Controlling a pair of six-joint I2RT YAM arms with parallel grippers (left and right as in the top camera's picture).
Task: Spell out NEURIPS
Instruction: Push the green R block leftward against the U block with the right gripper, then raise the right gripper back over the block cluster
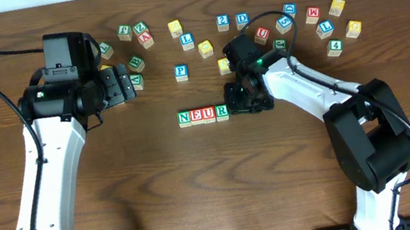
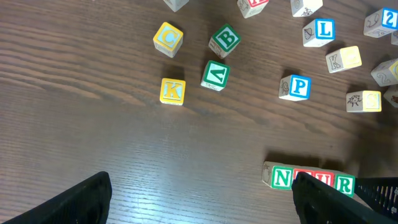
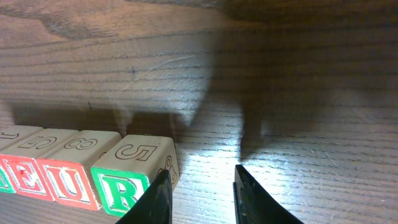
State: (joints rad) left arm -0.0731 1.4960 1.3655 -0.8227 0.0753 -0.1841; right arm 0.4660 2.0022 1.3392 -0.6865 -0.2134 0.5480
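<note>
Four cubes stand in a row at mid-table reading N (image 1: pixel 184 118), E (image 1: pixel 197 116), U (image 1: pixel 209 114), R (image 1: pixel 222 112). My right gripper (image 1: pixel 238 96) sits low just right of the R cube (image 3: pixel 124 193), its jaws a little apart over bare wood, its left finger (image 3: pixel 158 199) close beside that cube. A blue P cube (image 1: pixel 180 72) lies loose behind the row, also in the left wrist view (image 2: pixel 299 86). My left gripper (image 1: pixel 130 81) hovers at the back left, wide open (image 2: pixel 200 180), with nothing between its fingers. I cannot pick out an I cube.
Several loose cubes are scattered along the back: a 2 (image 1: pixel 222 22), a D (image 1: pixel 242 19), an L (image 1: pixel 187 40), a 4 (image 1: pixel 334 47) and yellow ones (image 1: pixel 205 48). A yellow K (image 2: pixel 172 91) and a green B (image 2: pixel 225 40) lie near my left gripper.
</note>
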